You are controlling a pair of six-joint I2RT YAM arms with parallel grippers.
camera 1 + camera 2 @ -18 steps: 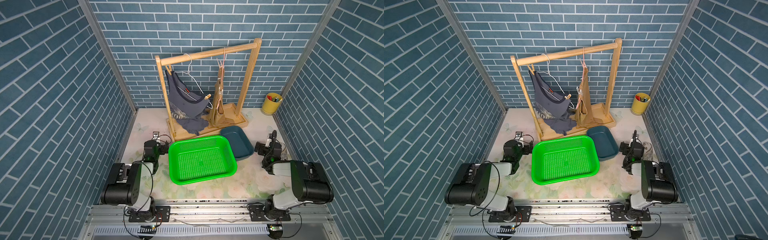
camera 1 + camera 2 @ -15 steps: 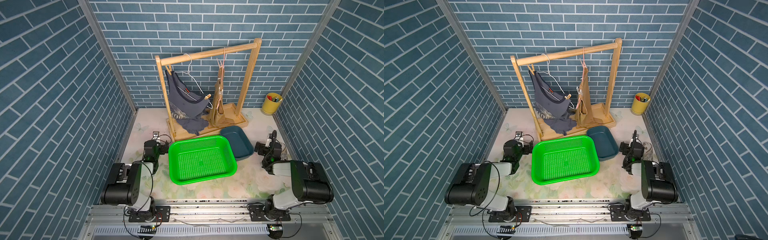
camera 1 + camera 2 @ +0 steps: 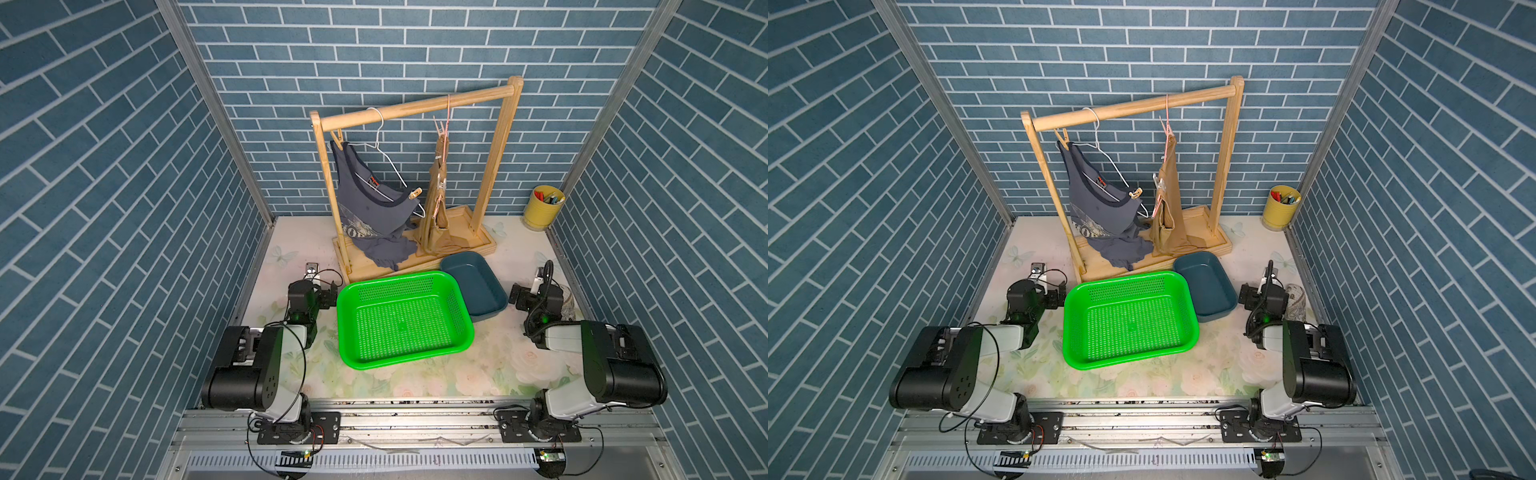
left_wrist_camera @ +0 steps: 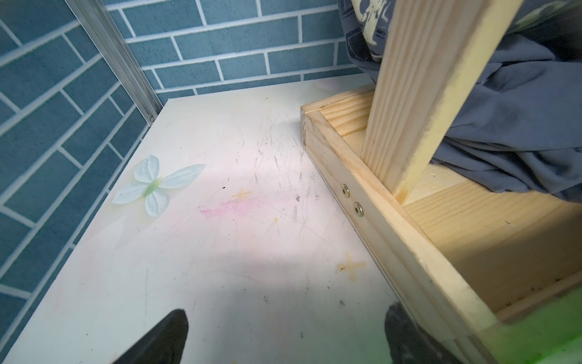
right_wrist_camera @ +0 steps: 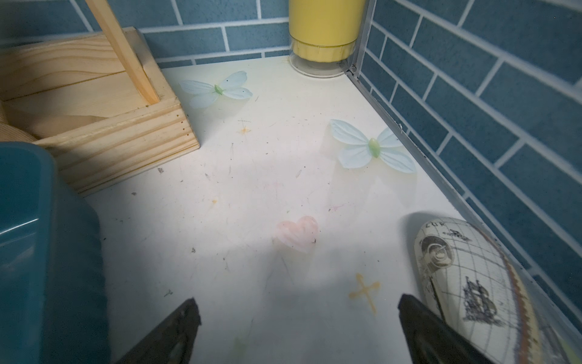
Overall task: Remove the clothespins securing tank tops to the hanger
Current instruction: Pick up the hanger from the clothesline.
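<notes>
A dark grey-blue tank top (image 3: pixel 365 208) hangs crookedly on a white wire hanger (image 3: pixel 384 151) from the wooden rack's rail (image 3: pixel 415 109). One pale clothespin (image 3: pixel 338 139) pins its strap up high and another clothespin (image 3: pixel 414 192) pins it low. A tan tank top (image 3: pixel 436 216) hangs edge-on on a pinkish hanger, with clothespins (image 3: pixel 438 129) near its top and middle. My left gripper (image 4: pixel 285 318) rests open low over the table beside the rack's base (image 4: pixel 378 201), its hem cloth (image 4: pixel 519 126) nearby. My right gripper (image 5: pixel 297 310) is open over bare table, far from the tops.
A green basket (image 3: pixel 403 318) and a blue tub (image 3: pixel 478 286) sit between the arms, in front of the rack. A yellow cup (image 3: pixel 542 208) of pens stands in the back right corner. A printed pouch (image 5: pixel 472 290) lies by my right gripper against the side wall.
</notes>
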